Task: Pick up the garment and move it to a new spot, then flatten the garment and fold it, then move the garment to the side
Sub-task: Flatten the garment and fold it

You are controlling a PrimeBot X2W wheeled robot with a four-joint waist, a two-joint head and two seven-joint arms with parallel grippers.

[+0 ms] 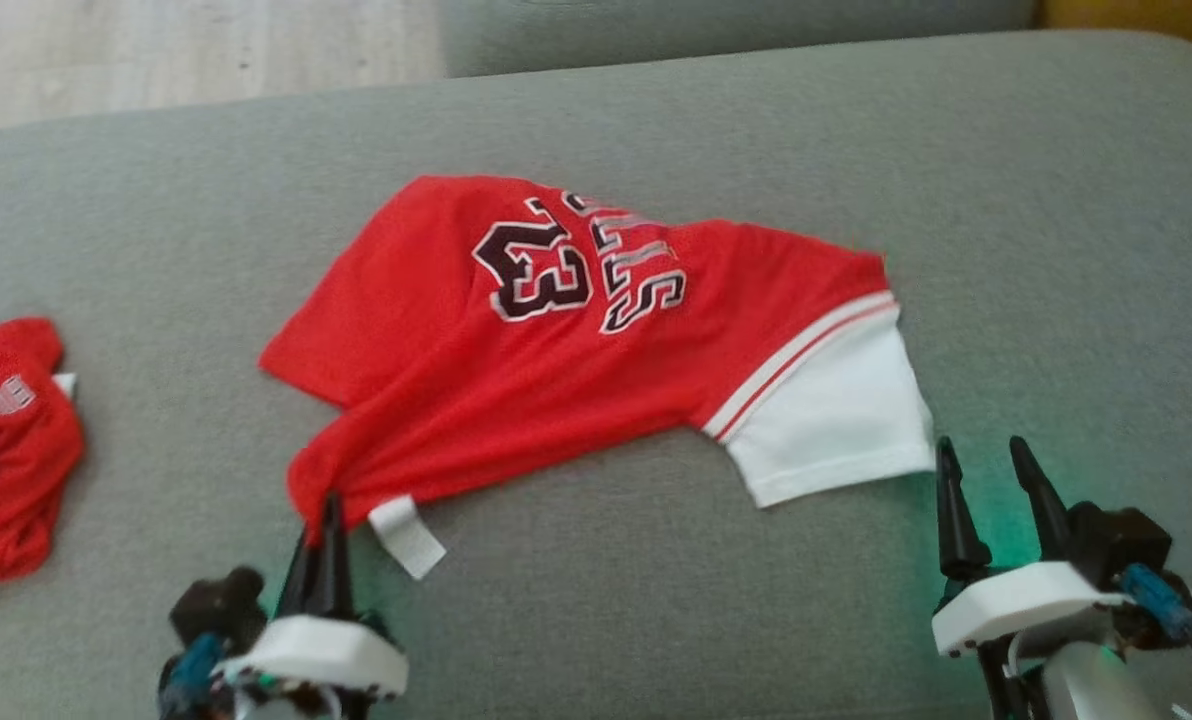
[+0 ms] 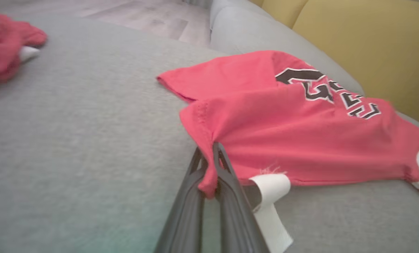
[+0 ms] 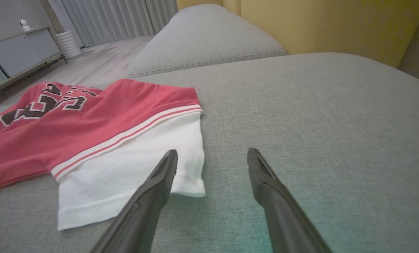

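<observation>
Since the shirt [image 1: 556,380] likely needed lifting, the left hand [image 1: 328,508] pinched its corner [image 2: 204,140]. The right hand [image 1: 982,450] gaped beside the sleeve [image 1: 836,420].

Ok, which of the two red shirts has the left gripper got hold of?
The spread-out shirt with the number 23 and a white sleeve; the left gripper pinches its near corner. The other shirt lies crumpled apart, far left.

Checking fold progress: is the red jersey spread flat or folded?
Partly folded: the jersey lies doubled over itself, its near corner bunched in the left end effector.
</observation>
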